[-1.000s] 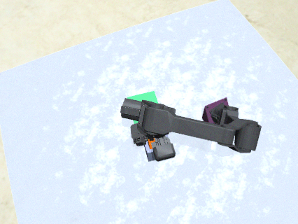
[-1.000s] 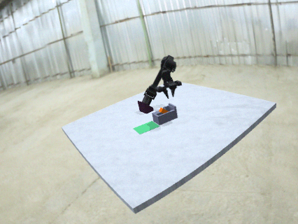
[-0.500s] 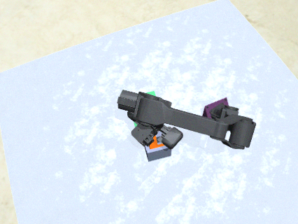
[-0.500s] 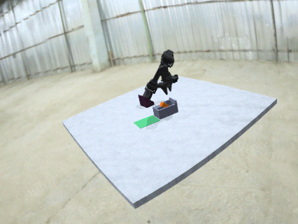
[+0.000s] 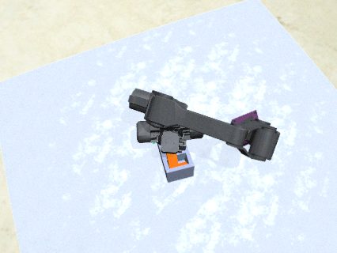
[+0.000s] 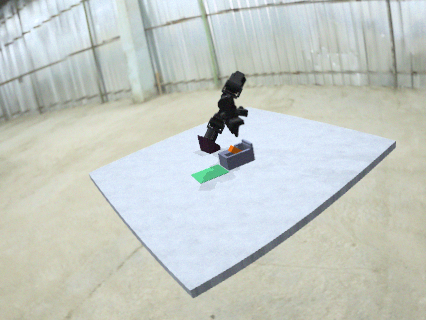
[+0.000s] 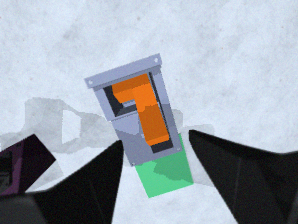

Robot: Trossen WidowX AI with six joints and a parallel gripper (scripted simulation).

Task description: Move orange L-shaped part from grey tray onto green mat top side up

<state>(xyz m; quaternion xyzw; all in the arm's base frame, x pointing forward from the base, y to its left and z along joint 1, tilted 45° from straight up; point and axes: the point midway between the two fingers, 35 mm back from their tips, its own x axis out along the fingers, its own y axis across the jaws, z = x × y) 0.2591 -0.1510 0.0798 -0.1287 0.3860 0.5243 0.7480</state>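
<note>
The orange part is tilted in the pocket of the grey tray. Its L-shaped end sits low near the tray's high end wall; its straight end, on the mat side, stands raised above the rim. My gripper is open and empty, above the tray. In the wrist view its fingertips stand on either side of the raised end, clear of it. The green mat lies flat beside the tray's low end; the arm mostly hides it in the top view.
The purple arm base stands on the table to one side of the tray. The arm reaches from it over the tray. The tray's high end wall rises at the end away from the mat.
</note>
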